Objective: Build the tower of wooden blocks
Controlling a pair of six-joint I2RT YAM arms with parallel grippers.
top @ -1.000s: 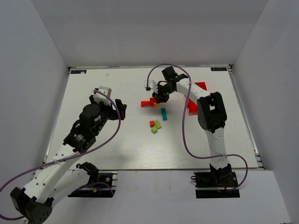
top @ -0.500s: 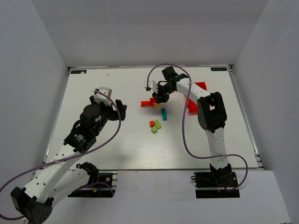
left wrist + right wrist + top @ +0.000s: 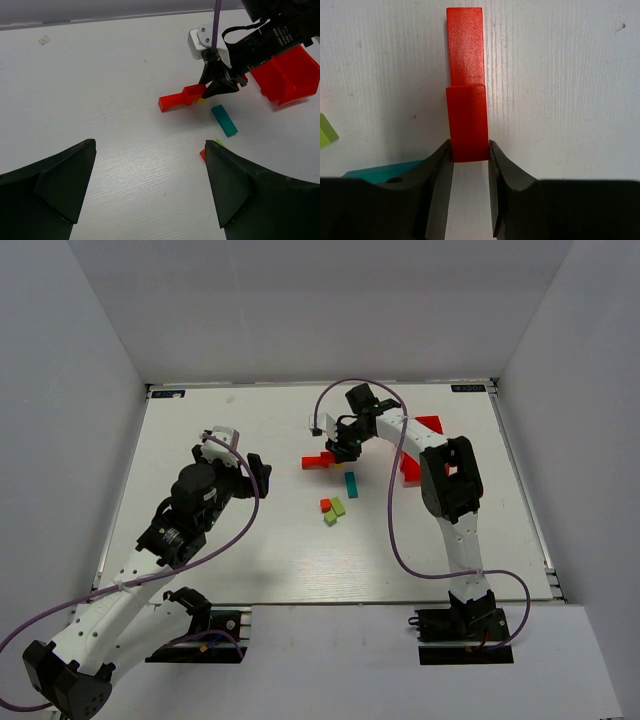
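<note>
Nothing has visibly moved: right gripper (image 3: 470, 150) clamps a red block (image 3: 467, 122) over the near end of the red bar (image 3: 465, 45), where the tower (image 3: 325, 458) is barely begun. Left gripper (image 3: 150, 180) hangs wide, well apart from the bar. Probably light, stiff, smooth wood: pinch opposite flat sides.

A white table (image 3: 300, 560) stands between plain grey walls (image 3: 320, 310).
</note>
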